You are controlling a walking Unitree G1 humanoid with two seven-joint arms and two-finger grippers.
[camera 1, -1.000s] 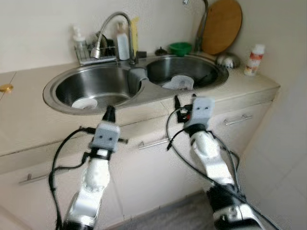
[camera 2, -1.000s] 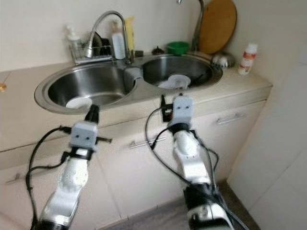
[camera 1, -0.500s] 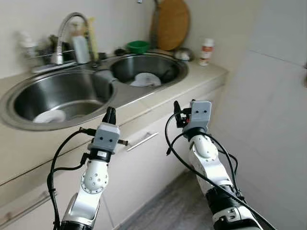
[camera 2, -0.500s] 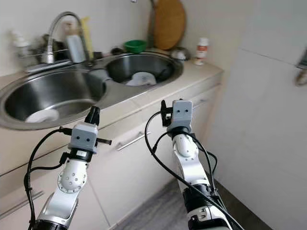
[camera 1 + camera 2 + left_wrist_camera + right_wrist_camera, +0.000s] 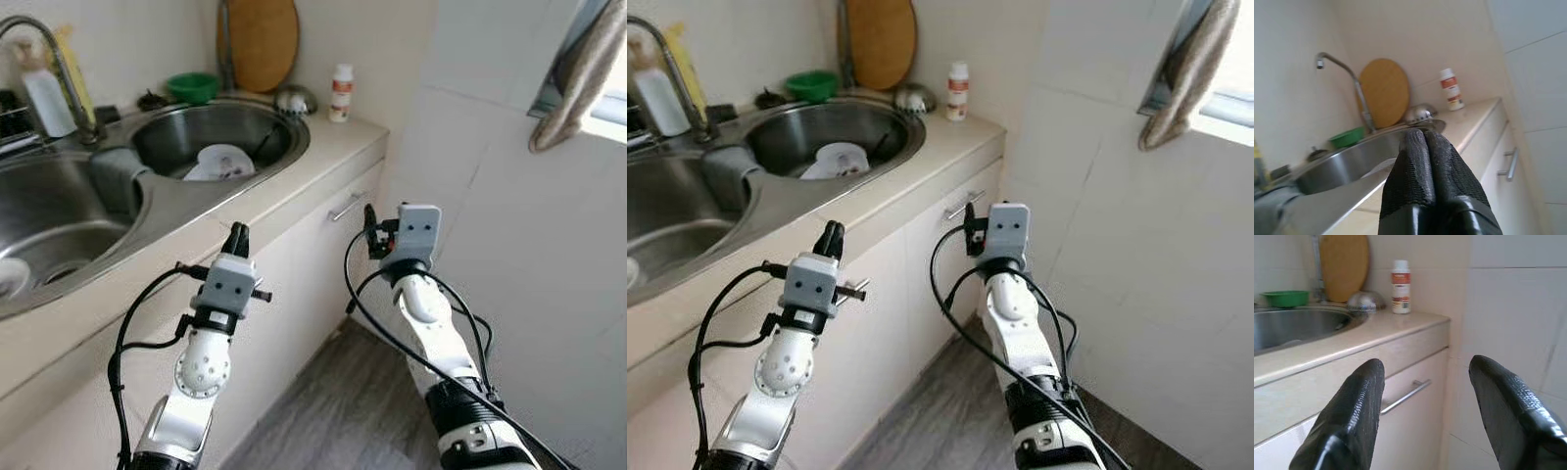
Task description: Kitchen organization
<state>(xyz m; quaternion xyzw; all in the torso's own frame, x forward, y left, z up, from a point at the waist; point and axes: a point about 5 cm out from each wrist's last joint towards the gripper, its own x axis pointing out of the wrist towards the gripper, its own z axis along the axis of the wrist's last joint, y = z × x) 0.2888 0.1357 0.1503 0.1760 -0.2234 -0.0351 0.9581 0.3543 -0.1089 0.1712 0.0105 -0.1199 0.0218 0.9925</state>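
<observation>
Small kitchen: beige worktop running into a tiled corner, double steel sink set in it, wood-look floor below, cloth hanging by the window at right. Both arms raised in front of the cabinet fronts, nothing held. Left gripper has its jaws pressed together; right gripper has its jaws wide apart, empty, facing the drawer handle. My read: transit/approach step, no item engaged yet, organizing hasn't visibly begun. Candidate items all sit at the sink end: white dish in the far basin with a dark utensil beside it, green bowl on the back rim, steel bowl upside down next to it, white bottle with red label near the wall, round wooden board leaning on the wall. Next move likely needs a step closer to the worktop and one arm extended over the edge; grippers are above its level now. Count: two basins, two taps, one dish in the far basin, one green bowl, one steel bowl, one labelled bottle, one board.
</observation>
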